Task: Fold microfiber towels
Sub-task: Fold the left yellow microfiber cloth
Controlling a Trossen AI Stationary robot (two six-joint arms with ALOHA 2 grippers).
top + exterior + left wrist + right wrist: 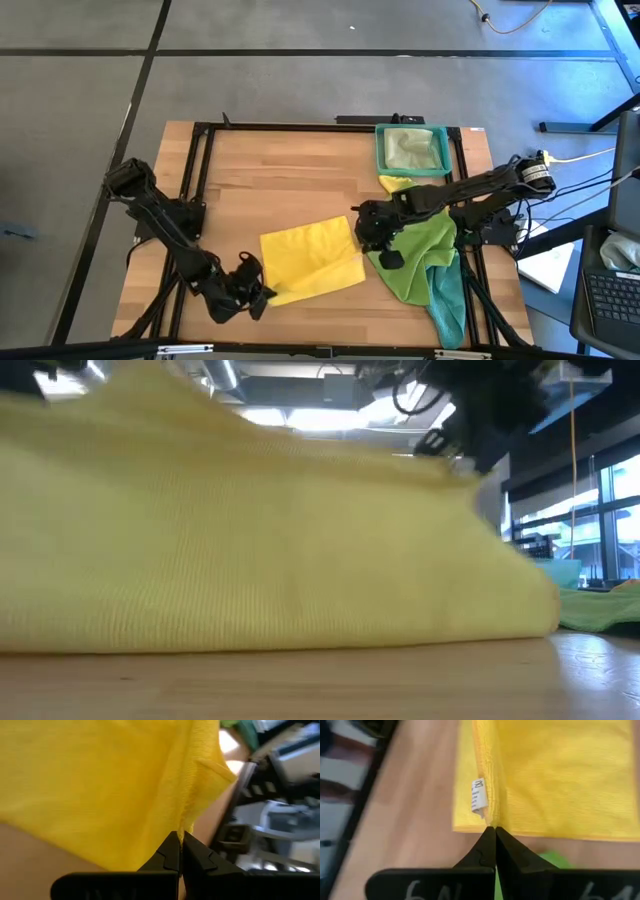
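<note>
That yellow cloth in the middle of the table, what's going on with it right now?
Both arms are working on the yellow towel, which lies on the wooden table. The left gripper is shut on one edge of it, the right gripper on another edge beside its white tag. A bright green towel and a teal towel are heaped to the right, and the teal tray at the back holds a pale olive one.

Flat yellow cloth towel [312, 258]: soft, fine ribbed weave, matt. Pale wooden table top [270, 180]: smooth, visible grain, slight sheen. Small white care label [478, 796] looks papery. Black gripper fingers [487, 851]: matt, plastic-looking.
</note>
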